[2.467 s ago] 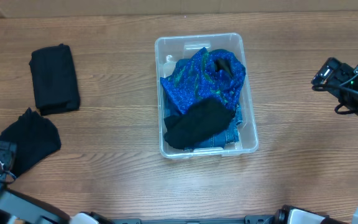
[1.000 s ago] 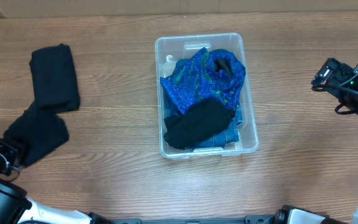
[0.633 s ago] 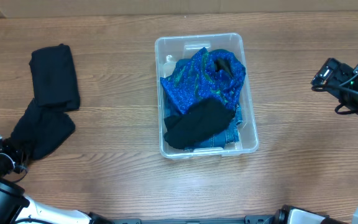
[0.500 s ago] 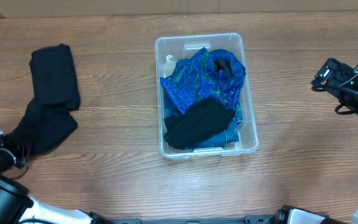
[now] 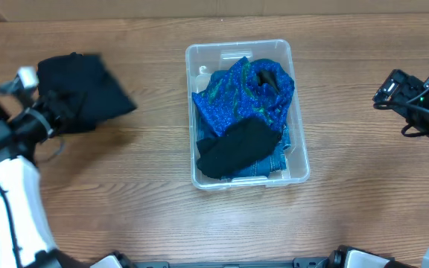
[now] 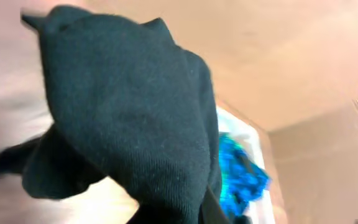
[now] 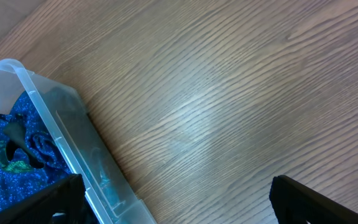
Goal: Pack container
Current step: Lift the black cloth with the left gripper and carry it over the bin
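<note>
Wooden table [image 5: 147,193] open around container [image 5: 237,43], left hand [image 5: 51,115] clamped on black cloth [image 6: 123,124], right hand [image 7: 185,208] spread apart

Between left tool [image 5: 49,113] and container [image 5: 237,43]: bare table [image 5: 155,149], open to pass. Draped from left tool, black cloth [image 5: 103,93], filling nearly all space before it. Inside container, blue fabric [image 5: 237,100] and dark garment [image 5: 237,145] spread over most of its floor. Before right tool [image 5: 386,89], bare table up to container wall.

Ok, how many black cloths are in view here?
2 for sure: one black cloth on the blue cloth in the bin; a held cloth in the left pincer, over the table. Dark fabric behind it may be a third.
</note>
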Available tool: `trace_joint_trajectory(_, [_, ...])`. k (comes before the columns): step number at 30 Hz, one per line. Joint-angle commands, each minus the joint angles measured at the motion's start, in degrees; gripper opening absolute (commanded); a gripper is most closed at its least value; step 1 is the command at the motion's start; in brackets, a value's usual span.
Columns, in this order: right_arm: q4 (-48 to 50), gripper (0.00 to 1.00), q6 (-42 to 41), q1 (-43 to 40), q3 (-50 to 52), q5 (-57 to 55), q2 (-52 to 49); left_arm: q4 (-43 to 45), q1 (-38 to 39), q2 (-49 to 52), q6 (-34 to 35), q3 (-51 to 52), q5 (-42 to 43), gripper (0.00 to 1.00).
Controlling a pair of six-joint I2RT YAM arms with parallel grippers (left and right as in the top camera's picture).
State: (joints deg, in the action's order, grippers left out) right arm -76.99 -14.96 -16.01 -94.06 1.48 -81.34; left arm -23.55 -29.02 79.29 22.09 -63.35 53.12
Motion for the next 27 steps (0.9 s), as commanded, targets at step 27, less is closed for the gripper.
trace_joint_trajectory(27, [0.59, 1.0, 0.17, 0.24, -0.11, -0.28, -0.02, 19.41, 48.57, 30.67, 11.82, -18.36, -6.27, 0.04])
